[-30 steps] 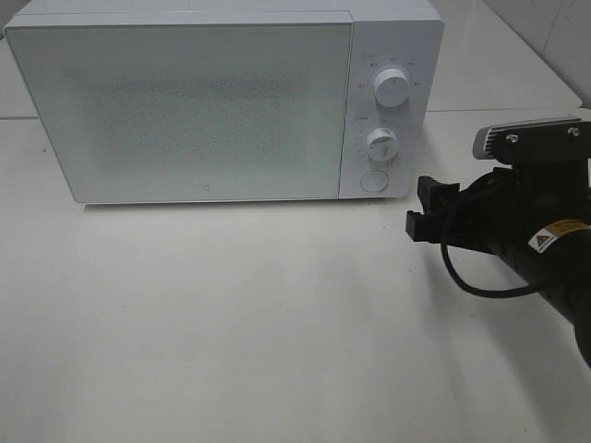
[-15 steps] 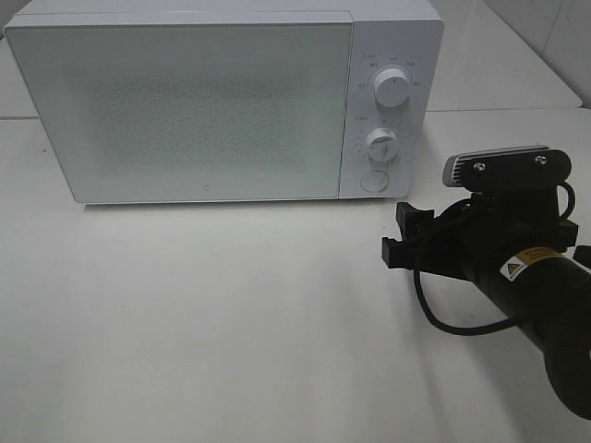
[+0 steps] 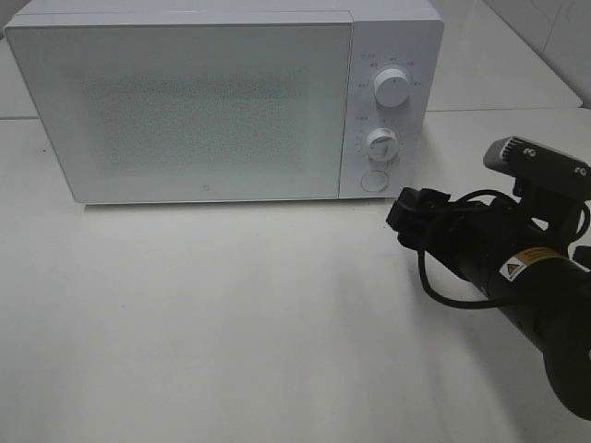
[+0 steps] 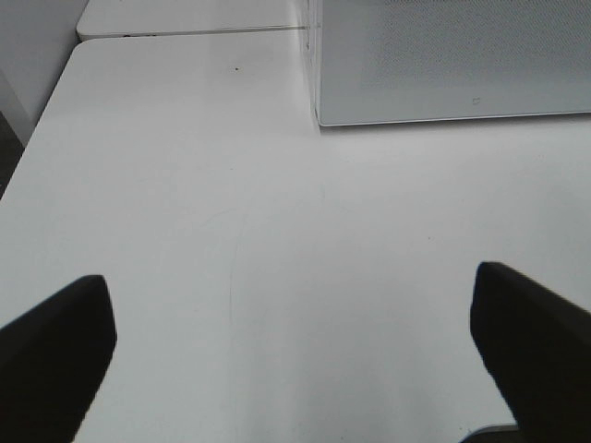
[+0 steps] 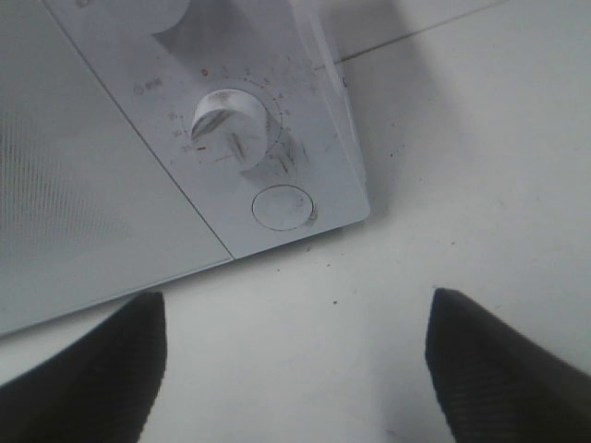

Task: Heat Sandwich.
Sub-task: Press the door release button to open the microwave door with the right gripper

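Observation:
No view shows the sandwich. A white microwave (image 3: 185,101) stands at the back of the table with its door closed. My right gripper (image 3: 404,214) hovers just in front of the microwave's control panel, below and to the right of the round button (image 3: 373,180). It is open, and nothing lies between its dark fingers (image 5: 92,378). The right wrist view looks onto the lower knob (image 5: 231,125) and the round button (image 5: 283,207). My left gripper (image 4: 295,360) is open and empty over bare table, near the microwave's front left corner (image 4: 319,115). It does not show in the exterior high view.
The panel carries an upper knob (image 3: 391,89) and a lower knob (image 3: 379,143). The white table (image 3: 231,314) stretches in front of the microwave. A seam between table tops (image 4: 185,32) runs behind the microwave's left side.
The right arm has shifted left toward the control panel and rolled about its wrist, so its camera housing is now tilted. The left gripper has not visibly moved.

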### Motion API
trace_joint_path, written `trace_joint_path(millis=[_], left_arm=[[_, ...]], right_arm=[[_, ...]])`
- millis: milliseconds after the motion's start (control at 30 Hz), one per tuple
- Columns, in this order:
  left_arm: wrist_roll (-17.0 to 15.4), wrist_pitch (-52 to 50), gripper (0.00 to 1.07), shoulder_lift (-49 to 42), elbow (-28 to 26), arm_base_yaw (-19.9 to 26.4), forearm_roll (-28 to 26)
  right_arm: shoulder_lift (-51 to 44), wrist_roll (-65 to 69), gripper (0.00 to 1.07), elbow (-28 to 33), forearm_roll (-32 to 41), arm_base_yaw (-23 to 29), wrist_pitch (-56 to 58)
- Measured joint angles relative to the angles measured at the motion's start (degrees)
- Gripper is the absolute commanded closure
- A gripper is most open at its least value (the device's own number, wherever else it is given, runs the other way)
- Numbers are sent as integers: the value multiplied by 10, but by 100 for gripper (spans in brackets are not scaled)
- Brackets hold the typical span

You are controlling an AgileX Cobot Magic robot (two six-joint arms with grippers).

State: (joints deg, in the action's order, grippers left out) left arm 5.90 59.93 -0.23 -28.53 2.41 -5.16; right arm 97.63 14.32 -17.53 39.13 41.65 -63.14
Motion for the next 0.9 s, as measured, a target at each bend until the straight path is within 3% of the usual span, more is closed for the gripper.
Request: trace_joint_path(millis=[433, 567, 700, 833, 867, 900], left_arm=[[0, 0, 7, 0, 0, 0, 0], [0, 0, 7, 0, 0, 0, 0], [0, 0, 7, 0, 0, 0, 0], [0, 0, 7, 0, 0, 0, 0], [0, 0, 7, 0, 0, 0, 0], [0, 0, 7, 0, 0, 0, 0]], right_arm=[[0, 415, 32, 0, 0, 0, 0], [0, 480, 33, 0, 0, 0, 0], [0, 555, 39, 0, 0, 0, 0], [0, 610, 52, 0, 0, 0, 1], [0, 625, 56, 0, 0, 0, 1], [0, 651, 66, 0, 1, 0, 3]])
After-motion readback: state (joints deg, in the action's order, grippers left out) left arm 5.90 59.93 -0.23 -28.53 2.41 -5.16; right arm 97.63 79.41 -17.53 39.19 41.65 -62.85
